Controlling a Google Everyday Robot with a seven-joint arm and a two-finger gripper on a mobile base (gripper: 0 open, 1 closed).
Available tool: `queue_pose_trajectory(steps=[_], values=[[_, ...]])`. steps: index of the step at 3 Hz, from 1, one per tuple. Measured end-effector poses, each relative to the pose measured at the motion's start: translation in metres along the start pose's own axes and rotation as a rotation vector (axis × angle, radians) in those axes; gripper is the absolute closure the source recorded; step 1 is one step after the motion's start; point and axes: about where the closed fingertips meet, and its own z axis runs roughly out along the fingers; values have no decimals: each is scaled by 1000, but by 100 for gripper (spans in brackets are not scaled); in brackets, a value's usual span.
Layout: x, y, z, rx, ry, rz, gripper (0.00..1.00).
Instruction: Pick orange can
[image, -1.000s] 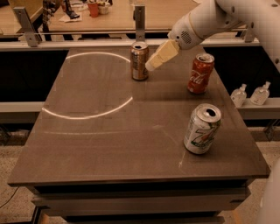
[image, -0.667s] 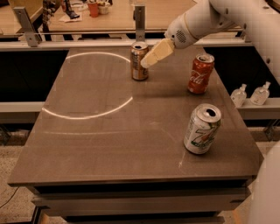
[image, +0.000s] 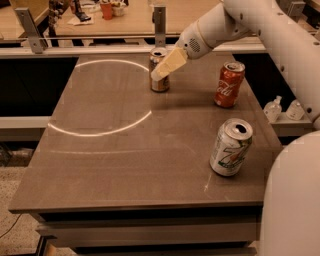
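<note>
The orange can (image: 160, 84) stands upright at the far middle of the brown table (image: 125, 160). It has a dull orange-tan label and a silver top. My gripper (image: 164, 69) reaches in from the upper right on the white arm (image: 225, 25) and its cream tip lies over the can's upper right side, hiding part of the label. I cannot tell whether it touches the can.
A red Coca-Cola can (image: 228, 84) stands at the far right. A white-green 7UP can (image: 230, 147) stands near the right front edge. Two small bottles (image: 283, 109) sit on a ledge to the right. A bright ring of light (image: 100, 97) marks the tabletop.
My gripper has moved left and slightly down, from beside the orange can to overlapping its upper right side. The cans have not moved.
</note>
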Motion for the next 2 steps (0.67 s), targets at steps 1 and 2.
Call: queue_pose_trajectory(steps=[1, 2], values=[[1, 3, 16, -39, 9, -4, 0], [1, 5, 27, -60, 1, -19, 15]])
